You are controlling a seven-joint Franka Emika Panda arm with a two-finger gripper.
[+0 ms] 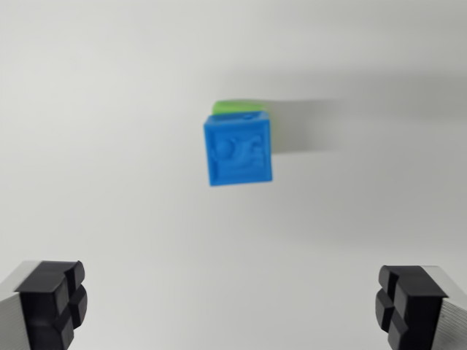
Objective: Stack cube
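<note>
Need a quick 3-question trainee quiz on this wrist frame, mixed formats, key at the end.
1. True or false: the claw is shut on the blue cube.
2. Which colour shows behind the blue cube's top edge? A) red B) green C) yellow
3. Fill in: both claw fingers sit at the ___ edge of the wrist view.

Key
1. False: the jaws stand wide apart and hold nothing.
2. B: a green cube peeks out there, seemingly underneath the blue one.
3. Bottom, one in each corner, well clear of the cubes.
</note>
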